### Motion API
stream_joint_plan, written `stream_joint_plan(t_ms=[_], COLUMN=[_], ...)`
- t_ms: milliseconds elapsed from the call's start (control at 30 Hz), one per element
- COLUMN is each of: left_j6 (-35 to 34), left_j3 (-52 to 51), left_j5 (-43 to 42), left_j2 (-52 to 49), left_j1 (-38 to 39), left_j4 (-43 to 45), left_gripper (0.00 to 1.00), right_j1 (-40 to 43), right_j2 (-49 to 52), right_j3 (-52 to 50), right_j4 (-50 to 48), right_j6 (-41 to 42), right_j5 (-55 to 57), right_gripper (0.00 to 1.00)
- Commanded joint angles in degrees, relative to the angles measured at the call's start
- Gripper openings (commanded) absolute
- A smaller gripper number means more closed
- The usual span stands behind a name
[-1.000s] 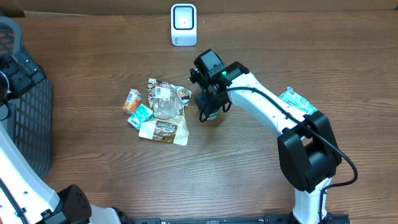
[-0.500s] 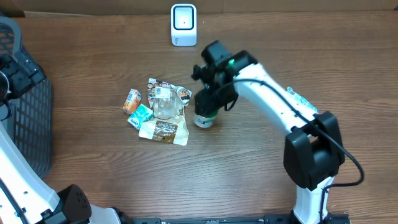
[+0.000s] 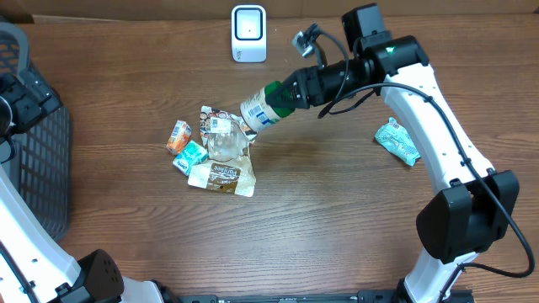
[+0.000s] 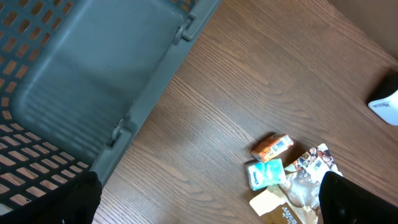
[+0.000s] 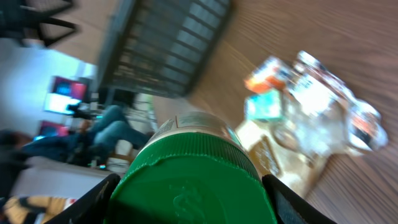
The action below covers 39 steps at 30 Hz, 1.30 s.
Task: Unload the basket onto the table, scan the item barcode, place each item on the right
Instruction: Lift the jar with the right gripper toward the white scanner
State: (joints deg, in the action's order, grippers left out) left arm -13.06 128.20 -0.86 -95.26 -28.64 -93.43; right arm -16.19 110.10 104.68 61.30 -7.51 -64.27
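Right gripper clamped on the green-capped bottle near the scanner

The bottle is off the table and lies nearly level, held at its cap end, just on the robot's side of the scanner and not touching it. A pile of snack packets lies farther from the scanner on that same side. A teal packet is well apart from the scanner, toward the right arm. The left gripper stands spread wide and empty, far from the scanner, above the grey basket
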Motion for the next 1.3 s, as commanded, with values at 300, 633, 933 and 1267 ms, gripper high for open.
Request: stream_joint_plan(t_ms=[300, 633, 933, 1267], left_j6=[1.29, 1.29, 1.29, 1.29], left_j3=[0.79, 0.79, 0.79, 0.79], left_j5=[-0.20, -0.20, -0.20, -0.20], left_j2=[-0.24, -0.24, -0.24, -0.24], left_j1=[-0.22, -0.22, -0.22, -0.22], left_j4=[0.09, 0.09, 0.09, 0.09], left_gripper=[1.00, 1.00, 0.99, 1.00], right_j1=[0.07, -0.90, -10.47, -19.87], right_j2=[-1.36, -1.36, -1.36, -0.33], right_j3=[1.53, 1.53, 1.51, 1.44], right_j4=[-2.54, -2.19, 0.90, -12.61], right_j6=[0.02, 0.24, 2.36, 9.66], right_j5=[-10.84, -9.90, 26.56, 78.88], right_gripper=[0.49, 0.45, 0.46, 0.40])
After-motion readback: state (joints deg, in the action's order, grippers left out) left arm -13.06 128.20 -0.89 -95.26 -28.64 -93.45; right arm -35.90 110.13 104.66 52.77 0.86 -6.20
